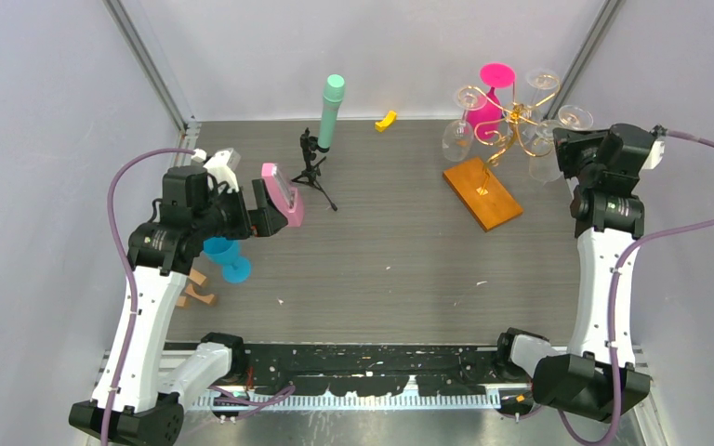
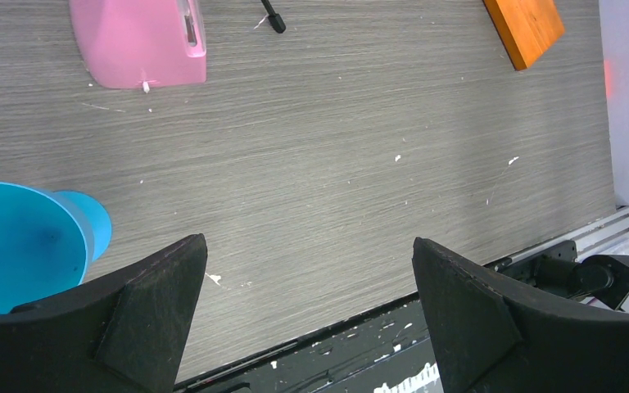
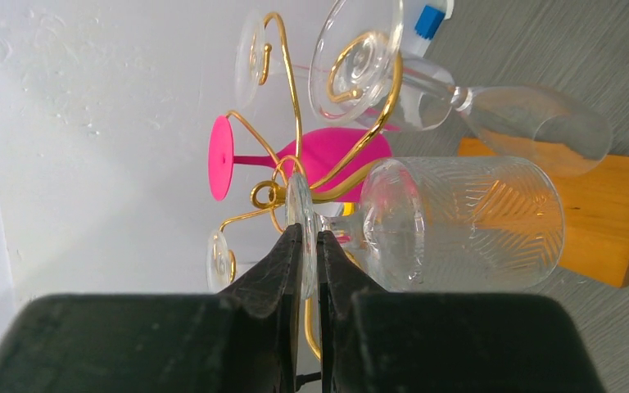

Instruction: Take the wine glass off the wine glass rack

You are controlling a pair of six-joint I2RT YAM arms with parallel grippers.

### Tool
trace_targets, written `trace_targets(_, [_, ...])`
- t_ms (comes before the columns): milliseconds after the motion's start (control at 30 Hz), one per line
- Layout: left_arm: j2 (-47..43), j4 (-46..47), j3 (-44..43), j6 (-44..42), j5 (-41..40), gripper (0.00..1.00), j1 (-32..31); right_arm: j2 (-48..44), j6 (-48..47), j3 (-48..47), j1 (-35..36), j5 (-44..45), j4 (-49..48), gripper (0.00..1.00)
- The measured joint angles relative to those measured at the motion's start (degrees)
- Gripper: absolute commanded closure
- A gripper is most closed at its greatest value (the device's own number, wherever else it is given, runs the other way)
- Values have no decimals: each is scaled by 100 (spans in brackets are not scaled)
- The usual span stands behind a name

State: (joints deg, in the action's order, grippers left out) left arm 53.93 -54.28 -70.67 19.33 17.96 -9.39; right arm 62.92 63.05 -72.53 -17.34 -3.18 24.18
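The wine glass rack (image 1: 513, 119) is a gold wire stand on an orange-brown wooden base (image 1: 482, 192) at the far right. Several clear wine glasses hang on it upside down. My right gripper (image 3: 309, 239) is shut on the flat foot (image 3: 299, 205) of one patterned clear wine glass (image 3: 467, 225), which still sits in a gold scroll arm (image 3: 291, 98). In the top view the right gripper (image 1: 560, 150) is at the rack's right side. My left gripper (image 2: 309, 270) is open and empty, high over the table's left part (image 1: 262, 212).
A magenta goblet (image 1: 493, 93) hangs upside down on the rack. A black mini tripod (image 1: 314, 169) with a green cylinder (image 1: 331, 111) is at centre back, with a yellow piece (image 1: 386, 121) beside them. A pink box (image 1: 281, 195), a teal goblet (image 1: 228, 257) and small wooden pieces (image 1: 195, 290) lie near the left arm.
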Motion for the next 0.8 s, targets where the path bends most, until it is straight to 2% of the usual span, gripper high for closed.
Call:
trace_targets(467, [0,2,0,35,85,0,0,-490,-39,-55,0,728,625,100])
trace_targets(667, [-4,2,-2,177,420,0,0,-1113,-61,-57,0,911,1073,100])
trace_targets(800, [-131,13,-2,369,927,2,0,-1587,-109,-76,0,879,1491,100])
